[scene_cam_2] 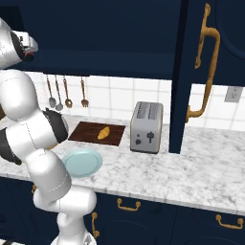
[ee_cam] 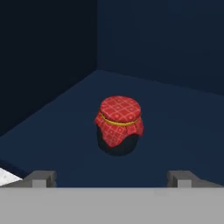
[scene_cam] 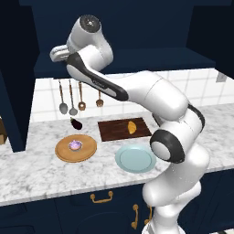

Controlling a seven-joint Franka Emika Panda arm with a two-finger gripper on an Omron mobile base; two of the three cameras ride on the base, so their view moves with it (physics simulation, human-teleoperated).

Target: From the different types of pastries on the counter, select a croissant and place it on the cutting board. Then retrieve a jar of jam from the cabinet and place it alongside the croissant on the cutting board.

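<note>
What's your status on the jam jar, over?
Jaws spread wide, empty, gripper facing the jam jar on the cabinet shelf. Croissant already on cutting board. Path to jar clear.

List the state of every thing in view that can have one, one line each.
croissant: lying on the cutting board.
jar of jam: upright on the cabinet shelf, red checked cloth cover on, ungrasped.
gripper: open, short of the jar.
cupcake: on the round wooden board.
blue plate: bare.
eggplant: lying on the counter.
toaster: slots empty.
</note>
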